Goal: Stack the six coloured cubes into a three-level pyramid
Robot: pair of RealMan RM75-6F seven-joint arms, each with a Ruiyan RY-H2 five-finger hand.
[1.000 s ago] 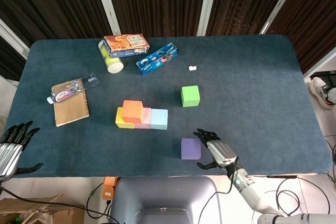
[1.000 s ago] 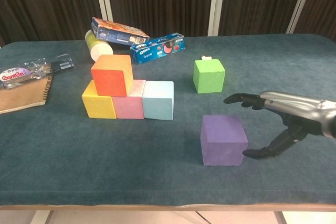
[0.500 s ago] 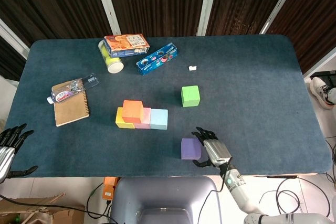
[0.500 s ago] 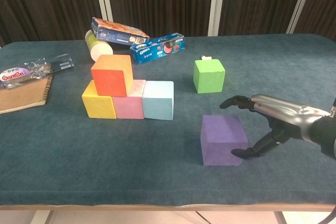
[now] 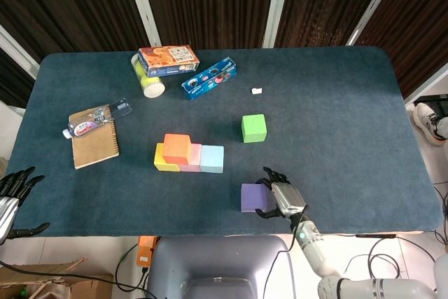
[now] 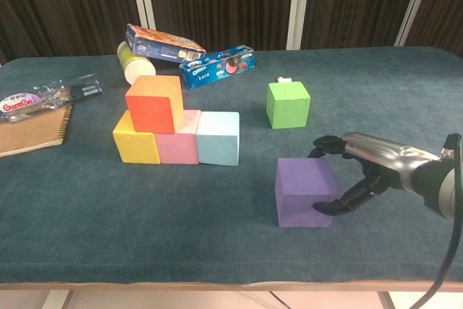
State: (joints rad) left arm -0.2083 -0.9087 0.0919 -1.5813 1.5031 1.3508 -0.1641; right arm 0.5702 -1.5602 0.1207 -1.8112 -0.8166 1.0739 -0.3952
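A purple cube (image 5: 253, 197) (image 6: 304, 192) lies alone near the table's front edge. My right hand (image 5: 283, 199) (image 6: 362, 168) is against its right side, fingers spread over the far corner and thumb touching the near right face, without a closed grip. A yellow cube (image 6: 135, 146), a pink cube (image 6: 179, 146) and a light blue cube (image 6: 218, 139) form a row, and an orange cube (image 6: 153, 103) sits on the yellow and pink ones. The green cube (image 5: 253, 128) (image 6: 288, 104) stands apart behind the purple one. My left hand (image 5: 14, 197) hangs off the table's front left corner, fingers apart, holding nothing.
A notebook (image 5: 94, 143) with a bottle (image 5: 94, 120) on it lies at the left. A snack box (image 5: 168, 59), a pale green cup (image 5: 148, 82) and a blue biscuit box (image 5: 208, 78) sit at the back. A small white scrap (image 5: 257, 91) lies behind the green cube.
My right hand has moved left from beside the purple cube until it touches it, nudging the cube slightly left. My left hand has stayed at the table's corner.
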